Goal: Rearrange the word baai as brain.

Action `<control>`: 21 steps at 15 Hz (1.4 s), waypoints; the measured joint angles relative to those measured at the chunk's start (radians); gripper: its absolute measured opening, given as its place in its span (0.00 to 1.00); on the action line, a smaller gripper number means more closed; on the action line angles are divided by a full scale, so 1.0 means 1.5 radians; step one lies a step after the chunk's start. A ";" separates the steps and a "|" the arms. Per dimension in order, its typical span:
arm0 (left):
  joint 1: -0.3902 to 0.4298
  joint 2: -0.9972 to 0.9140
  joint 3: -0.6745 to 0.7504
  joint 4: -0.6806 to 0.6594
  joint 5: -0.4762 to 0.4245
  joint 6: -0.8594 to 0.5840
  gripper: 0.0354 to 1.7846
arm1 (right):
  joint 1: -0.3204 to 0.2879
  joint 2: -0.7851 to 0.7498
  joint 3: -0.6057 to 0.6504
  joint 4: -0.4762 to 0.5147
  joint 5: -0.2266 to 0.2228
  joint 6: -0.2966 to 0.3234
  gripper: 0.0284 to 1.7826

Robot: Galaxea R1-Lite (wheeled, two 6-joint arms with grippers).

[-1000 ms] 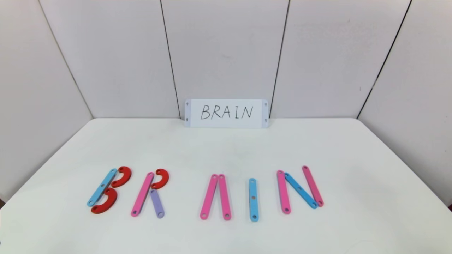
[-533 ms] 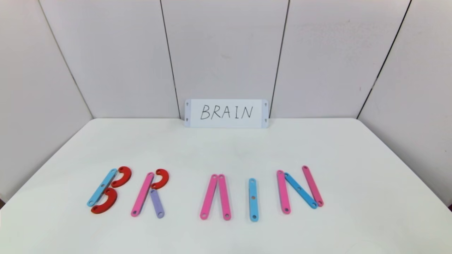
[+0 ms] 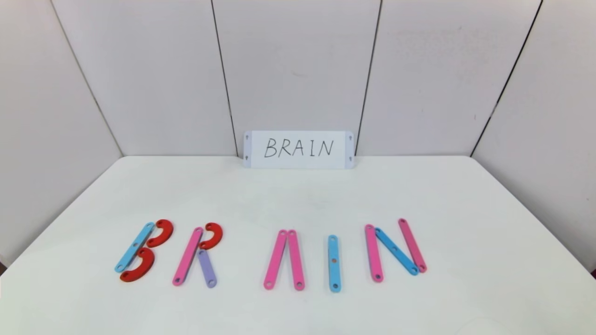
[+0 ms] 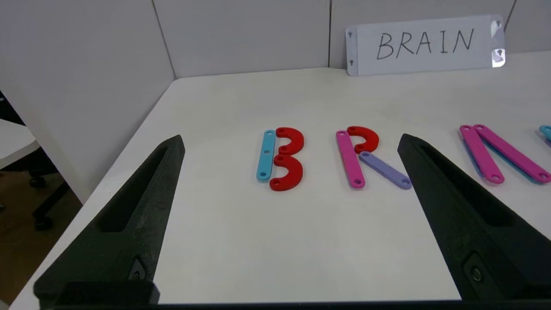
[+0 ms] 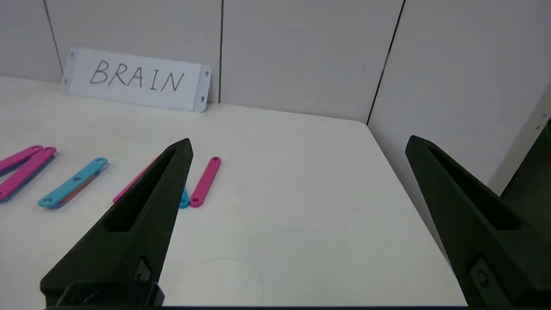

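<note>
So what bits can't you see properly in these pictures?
- Right wrist view: the N is partly hidden behind a finger of the right tool.
- Left wrist view: the blue I is cut off by the picture edge; the N is out of frame.
- Head view: neither tool shows; the left tool appears only in its own view.

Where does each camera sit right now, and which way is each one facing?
Head view: high, facing forward and down at the table, the strip letters and the BRAIN card; no arm shows.
Left wrist view: low behind the open left gripper, facing the B and R.
Right wrist view: low behind the open right gripper, facing the table's right end and the N.
All share the card.
</note>
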 joint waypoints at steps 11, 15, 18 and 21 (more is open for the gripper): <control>0.000 -0.010 0.082 0.011 -0.034 -0.044 0.97 | 0.001 -0.001 0.038 0.106 -0.002 0.010 0.97; 0.000 -0.010 0.082 0.012 -0.033 -0.048 0.97 | 0.001 -0.001 0.038 0.106 -0.002 0.011 0.97; 0.000 -0.010 0.082 0.013 -0.032 -0.049 0.97 | 0.001 -0.001 0.038 0.106 -0.003 0.011 0.97; 0.000 -0.010 0.082 0.013 -0.032 -0.049 0.97 | 0.001 -0.001 0.038 0.106 -0.003 0.011 0.97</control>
